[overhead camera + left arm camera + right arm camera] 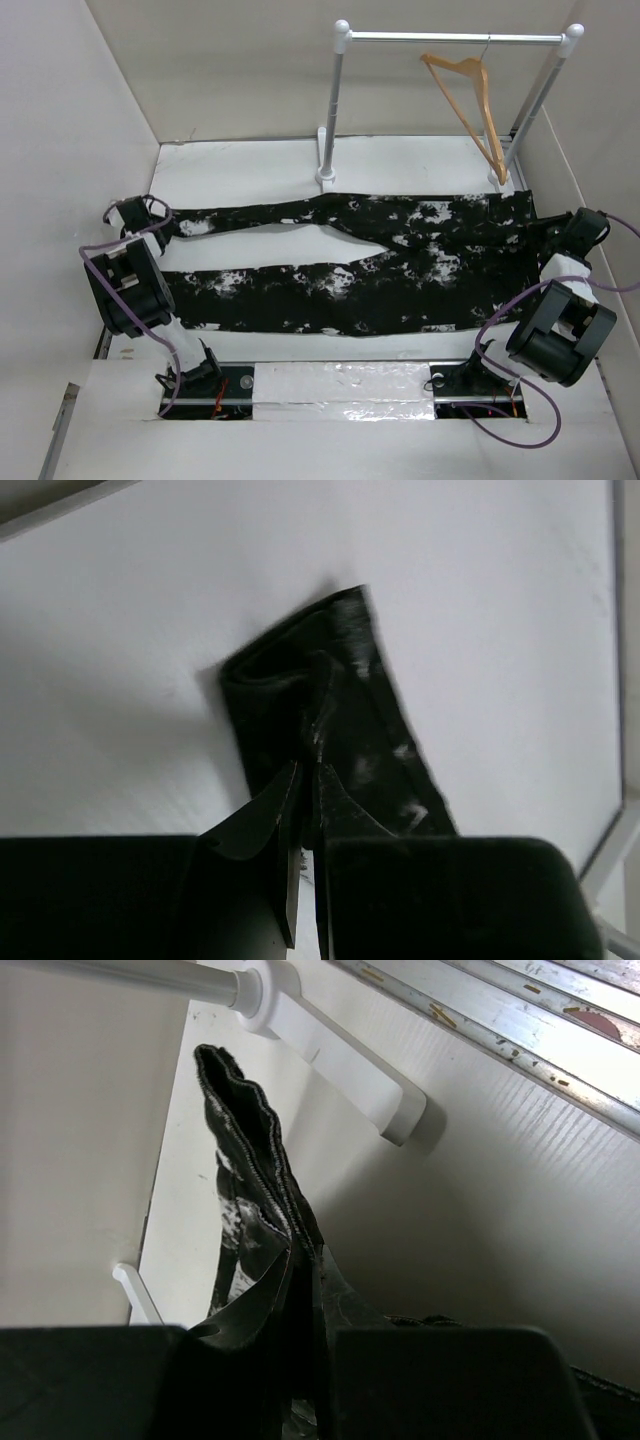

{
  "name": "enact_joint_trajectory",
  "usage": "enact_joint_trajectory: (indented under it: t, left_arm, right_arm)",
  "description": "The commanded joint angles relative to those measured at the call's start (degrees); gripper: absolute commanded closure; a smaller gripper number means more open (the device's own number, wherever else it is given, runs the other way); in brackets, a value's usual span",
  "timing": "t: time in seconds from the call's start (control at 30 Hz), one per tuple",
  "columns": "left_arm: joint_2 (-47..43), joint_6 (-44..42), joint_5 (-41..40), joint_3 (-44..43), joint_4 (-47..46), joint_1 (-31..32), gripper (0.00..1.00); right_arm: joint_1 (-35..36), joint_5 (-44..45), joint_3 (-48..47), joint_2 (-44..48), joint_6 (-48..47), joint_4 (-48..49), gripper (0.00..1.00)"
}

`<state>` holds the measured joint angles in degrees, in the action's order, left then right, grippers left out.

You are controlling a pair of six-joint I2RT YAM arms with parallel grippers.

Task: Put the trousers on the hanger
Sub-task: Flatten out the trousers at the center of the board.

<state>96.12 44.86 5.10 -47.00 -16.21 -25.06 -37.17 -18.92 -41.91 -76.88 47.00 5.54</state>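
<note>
The trousers [340, 265], black with white splatter, lie spread lengthwise across the white table, legs toward the left and waist toward the right. My left gripper [160, 228] is shut on the cuff of the far leg; the left wrist view shows that cuff [320, 705] pinched between the fingers [270, 815]. My right gripper [553, 233] is shut on the waistband at the right end; in the right wrist view the waistband [250, 1150] rises folded out of the fingers [255, 1305]. The wooden hanger [468, 100] hangs from the rack's bar, apart from both grippers.
The white and silver rack [450, 38] stands at the back of the table, its feet [327, 165] just behind the trousers. White walls close in on the left, back and right. The arm bases [340, 385] sit at the near edge.
</note>
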Motion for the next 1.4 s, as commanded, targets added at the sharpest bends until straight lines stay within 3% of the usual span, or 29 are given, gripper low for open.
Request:
enact_joint_trajectory:
  t: [0.0, 0.37, 0.5, 0.53, 0.57, 0.6, 0.7, 0.73, 0.87, 1.0, 1.23, 1.37]
  left_arm:
    - [-6.38, -2.14, 3.17, -10.09, -5.52, 1.86, 1.00]
    - [-4.18, 0.58, 7.99, -26.73, -1.37, 2.65, 1.00]
    - [-6.99, -1.35, 7.73, -20.80, -4.27, 2.65, 1.00]
    - [-7.69, -1.96, 5.21, -18.15, -4.36, 2.65, 0.89]
    - [-7.87, -1.97, 4.22, -15.34, -4.45, 1.52, 0.89]
    - [-7.87, -1.80, 3.34, -12.44, -4.45, 0.46, 0.68]
    - [-7.52, -1.27, -0.79, -4.25, -1.73, -3.50, 0.36]
    - [-8.48, -1.35, -3.41, -2.15, -1.11, -3.51, 0.33]
    - [-13.58, -1.71, -6.49, 1.03, -2.33, -1.58, 0.32]
    - [-13.24, -6.27, -9.84, -2.55, 1.60, 4.22, 0.31]
    - [-4.47, -10.41, -19.42, -12.39, 11.88, 13.81, 0.31]
    - [3.54, -8.83, -16.36, -18.64, 17.77, 15.22, 0.30]
  right_arm:
    - [-0.63, -1.74, -1.68, 0.95, 1.07, 5.89, 1.00]
    - [-0.10, -3.50, 0.16, -0.29, 4.15, 10.80, 1.00]
    - [-0.10, -3.41, 3.58, 3.49, 4.50, 12.56, 1.00]
    - [-0.10, -3.32, 5.94, 4.97, 4.07, 13.17, 1.00]
    - [-0.10, -2.97, 5.96, 5.60, 3.80, 13.35, 1.00]
    - [-0.10, -2.27, 8.14, 5.95, 3.45, 13.53, 1.00]
    - [-0.10, -1.73, 9.22, 3.50, 3.62, 15.46, 1.00]
    - [-0.10, -2.69, 8.61, 2.45, 3.62, 15.29, 1.00]
    - [-0.10, -4.81, 7.37, 0.94, 4.50, 15.20, 1.00]
    - [0.42, -4.11, 6.93, 3.05, 3.71, 14.41, 1.00]
    - [2.89, -5.07, 6.67, 2.44, 2.57, 14.85, 1.00]
    - [3.41, -6.04, 6.67, 1.21, 1.96, 15.73, 1.00]
